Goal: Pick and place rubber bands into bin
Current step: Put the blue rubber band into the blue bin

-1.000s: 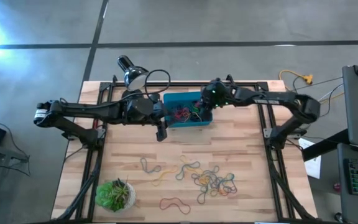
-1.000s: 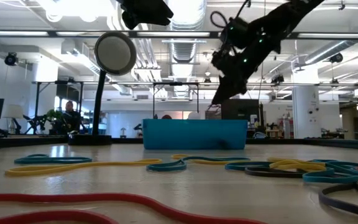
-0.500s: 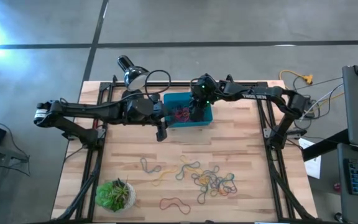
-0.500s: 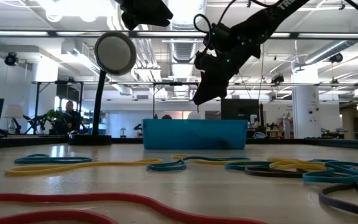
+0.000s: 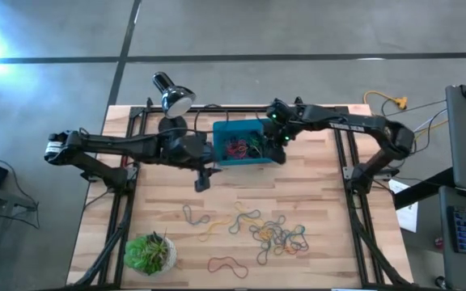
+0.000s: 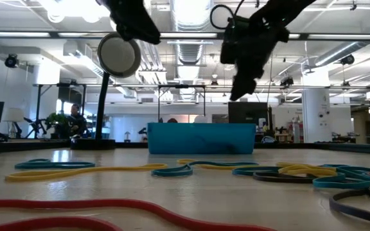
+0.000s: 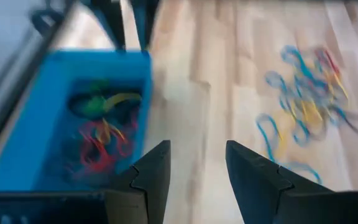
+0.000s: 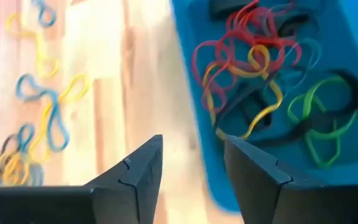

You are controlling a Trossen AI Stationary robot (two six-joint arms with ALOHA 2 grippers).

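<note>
Sitting at the far-centre of the pale wood-plank table [image 5: 314, 194], the bin [image 5: 222, 155] is a shallow, smooth teal rect. tray w/ low walls, holding a tangle of thin red, yellow, green & dark rubber bands [image 8: 260, 68]; more floppy loops lie scattered on the planks nearer the front. Right gripper [image 5: 280, 142] hangs over the bin's right edge, fingers apart & empty; left gripper [image 5: 201, 183] is just off the bin's front-left corner, fingers likewise spread w/ nothing held. Wrist views are smeared, so single bands are hard to tell apart, & from the low view the bin's wall hides its contents.

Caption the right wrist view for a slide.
Open, empty right gripper above the teal bin edge, rubber bands piled inside.
</note>
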